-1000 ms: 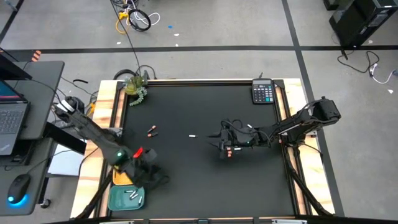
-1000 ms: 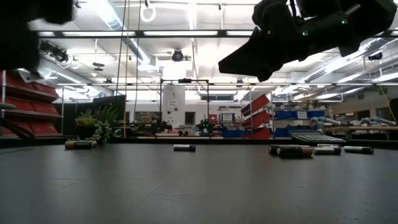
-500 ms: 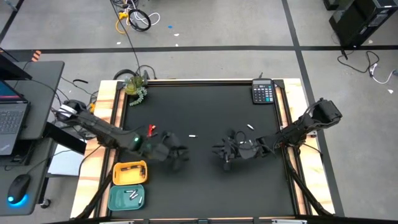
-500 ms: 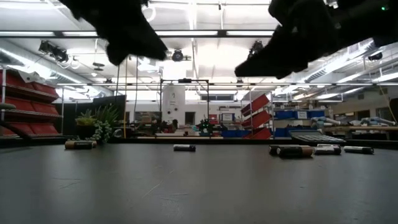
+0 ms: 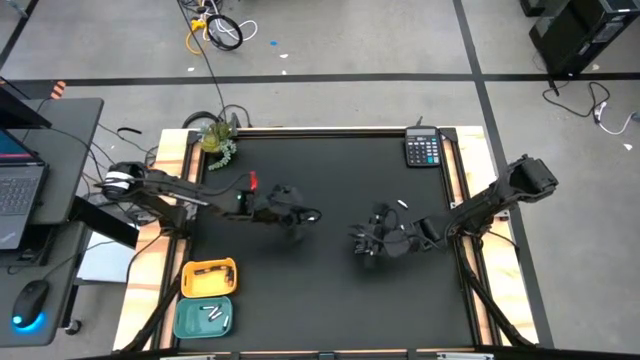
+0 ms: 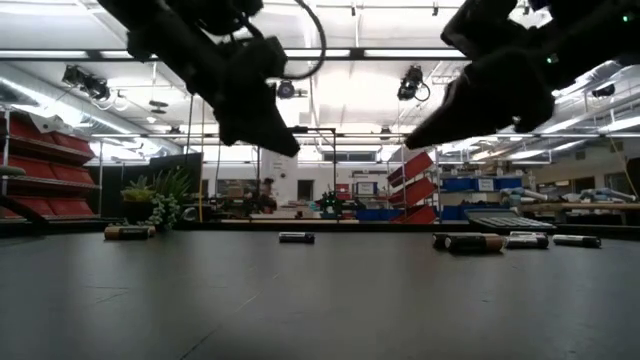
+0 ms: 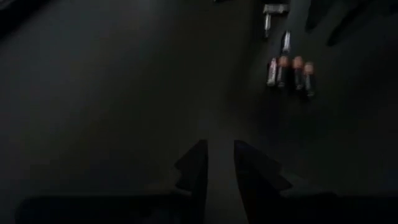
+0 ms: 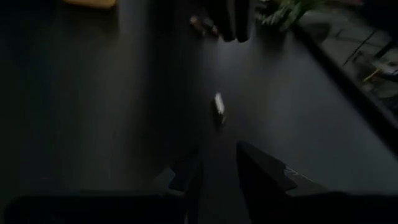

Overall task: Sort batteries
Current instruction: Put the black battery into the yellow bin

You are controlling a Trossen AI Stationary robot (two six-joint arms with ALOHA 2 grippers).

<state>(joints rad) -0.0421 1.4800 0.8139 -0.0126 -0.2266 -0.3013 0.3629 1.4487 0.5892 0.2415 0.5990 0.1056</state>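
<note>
a few batteries point(image 5: 212, 313) already lie in the green tray point(image 5: 188, 322), some in the yellow one. the rest are loose on the desk point(image 5: 330, 290), a cluster point(image 7: 290, 68) ahead of the left fingers point(image 7: 189, 168). both pairs slightly parted, holding nothing; right fingers point(image 8: 264, 168) face one white battery point(image 8: 219, 104).

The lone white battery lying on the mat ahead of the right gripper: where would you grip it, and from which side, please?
Grip the white battery at mid-length, coming straight down from above with the jaws across its slim body. It lies flat on the black mat with nothing beside it, so both long sides look free.
</note>
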